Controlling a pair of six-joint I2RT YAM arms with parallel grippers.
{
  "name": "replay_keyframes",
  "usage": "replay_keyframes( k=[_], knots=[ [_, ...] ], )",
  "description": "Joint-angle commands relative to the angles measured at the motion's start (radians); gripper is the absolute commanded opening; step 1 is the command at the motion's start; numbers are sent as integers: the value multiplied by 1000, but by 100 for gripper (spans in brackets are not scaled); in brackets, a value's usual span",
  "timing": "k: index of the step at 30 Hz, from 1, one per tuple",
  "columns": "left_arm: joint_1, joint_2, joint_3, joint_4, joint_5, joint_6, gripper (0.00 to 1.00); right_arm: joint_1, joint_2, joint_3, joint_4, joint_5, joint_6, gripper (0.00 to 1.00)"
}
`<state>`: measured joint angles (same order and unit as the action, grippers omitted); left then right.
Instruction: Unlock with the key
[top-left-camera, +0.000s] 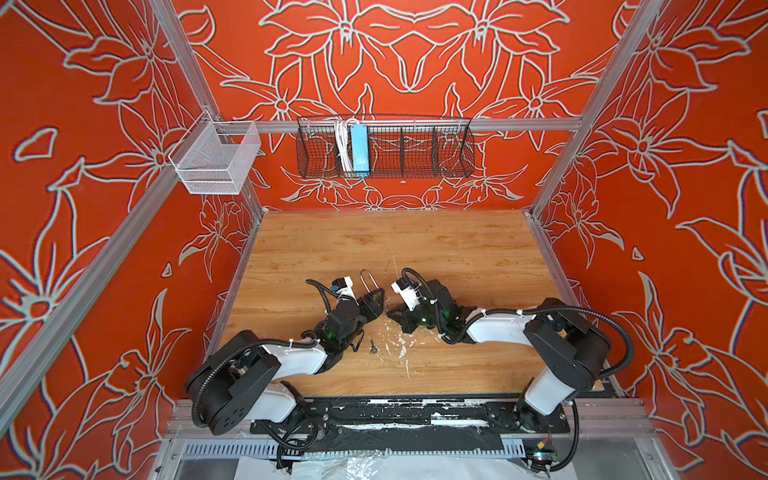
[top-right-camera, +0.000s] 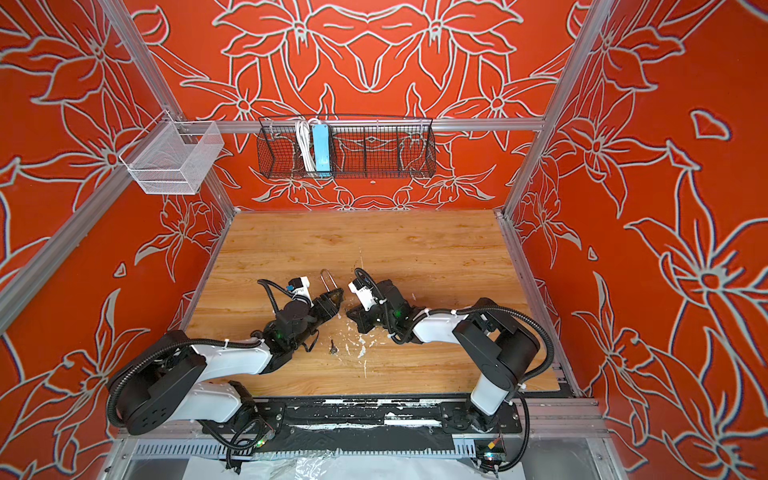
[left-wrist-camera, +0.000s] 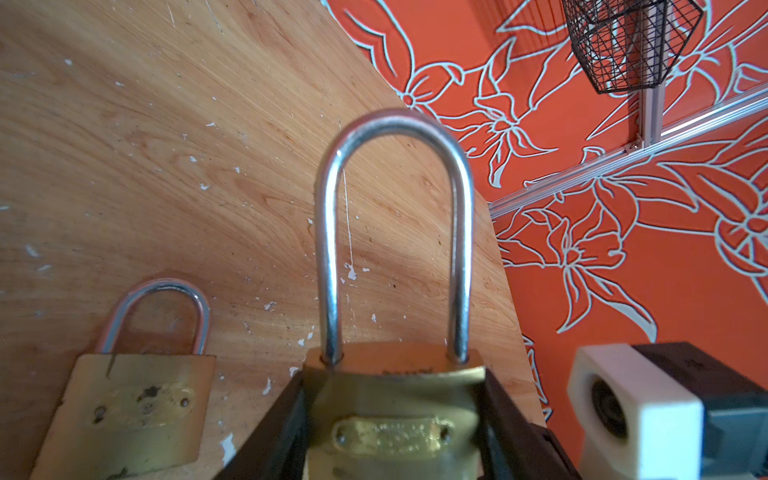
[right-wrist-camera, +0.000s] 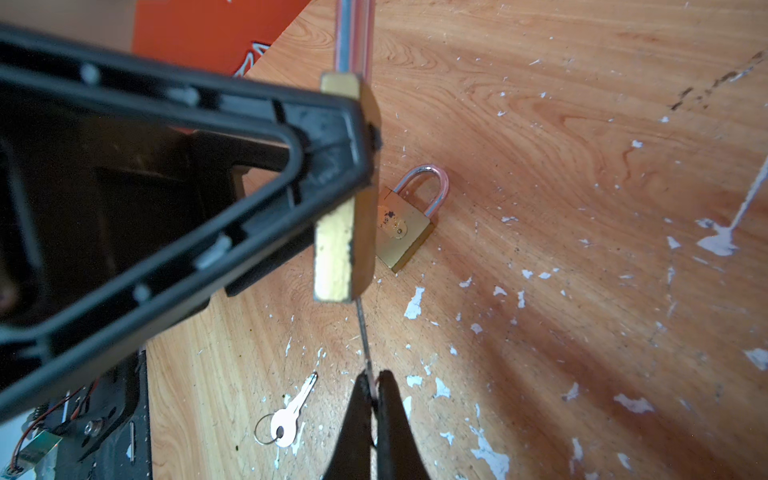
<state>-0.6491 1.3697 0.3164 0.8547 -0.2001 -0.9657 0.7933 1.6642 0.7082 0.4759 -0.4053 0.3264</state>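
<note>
Left gripper clamps the long-shackle brass padlock by its body, steadying its keyway for the key pinched in the right gripper.

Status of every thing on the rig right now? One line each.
Long padlock: shackle closed, body gripped by left pincer.
Small padlock: shackle closed, flat on the table, untouched.
Held key: in right pincer, tip at long padlock's base; depth unclear.
Spare key: on ring, lying on table.
Left pincer: shut on long padlock.
Right pincer: shut on held key.
</note>
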Motion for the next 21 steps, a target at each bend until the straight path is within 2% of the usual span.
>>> replay_keyframes(
  k=[1,7,21],
  knots=[
    [-6,-3,14,107,-7,2,0,10,13,29,1,6,8,0],
    [-6,19,26,100,7,9,0,10,14,26,13,3,20,0],
    [-9,101,24,228,62,39,0,8,28,24,37,1,65,0]
  ],
)
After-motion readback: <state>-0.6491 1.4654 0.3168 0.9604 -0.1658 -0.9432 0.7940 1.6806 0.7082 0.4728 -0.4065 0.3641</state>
